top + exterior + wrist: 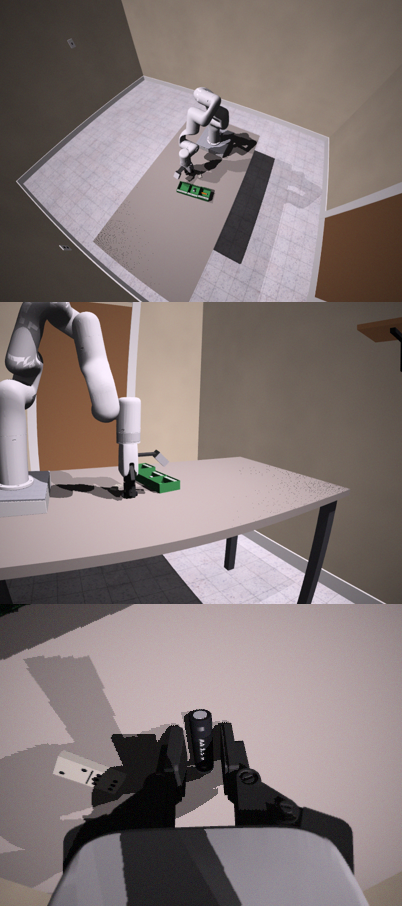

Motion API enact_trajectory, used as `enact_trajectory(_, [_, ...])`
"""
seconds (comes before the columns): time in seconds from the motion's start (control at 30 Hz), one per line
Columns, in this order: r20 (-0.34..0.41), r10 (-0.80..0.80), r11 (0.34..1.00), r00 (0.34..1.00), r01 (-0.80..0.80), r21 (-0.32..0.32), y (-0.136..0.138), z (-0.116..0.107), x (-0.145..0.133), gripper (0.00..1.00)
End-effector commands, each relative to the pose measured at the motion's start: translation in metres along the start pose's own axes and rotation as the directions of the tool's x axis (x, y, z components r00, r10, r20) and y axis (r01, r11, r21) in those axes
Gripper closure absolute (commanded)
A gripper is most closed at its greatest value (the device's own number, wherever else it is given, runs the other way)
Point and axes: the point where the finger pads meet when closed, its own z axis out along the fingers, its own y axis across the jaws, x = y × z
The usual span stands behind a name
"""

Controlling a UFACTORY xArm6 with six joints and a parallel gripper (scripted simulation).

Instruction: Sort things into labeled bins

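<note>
My gripper point(189, 176) point(130, 493) point(202, 740) is partly open and low at the table. Its fingers stand on either side of a black battery point(201, 729), with a narrow gap showing at each side in the wrist view. A white domino point(75, 766) point(200, 175) with black dots lies on the table left of the fingers in the wrist view, partly in shadow. A row of three joined green bins point(169, 487) bears white labels, too small to read. In the top view, the left bin point(184, 187) looks empty, the middle holds a small grey-dark thing point(194, 190), the right an orange thing point(204, 193).
The bins stand on the table point(168, 233) point(207, 503), a short way from the gripper and farther from the arm's base point(207, 146) point(24, 505). The wrist camera point(176, 174) point(161, 458) sticks out from the wrist on the side.
</note>
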Motion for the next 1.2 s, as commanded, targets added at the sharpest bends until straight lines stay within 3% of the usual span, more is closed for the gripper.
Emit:
enact_trajectory(0.0, [-0.003, 0.000, 1.000, 1.000, 0.000, 0.000, 0.000, -0.001, 0.001, 1.00])
enact_trajectory(1.03, [-0.003, 0.000, 1.000, 1.000, 0.000, 0.000, 0.000, -0.001, 0.001, 1.00])
enact_trajectory(1.17, [-0.003, 0.000, 1.000, 1.000, 0.000, 0.000, 0.000, -0.014, 0.001, 1.00])
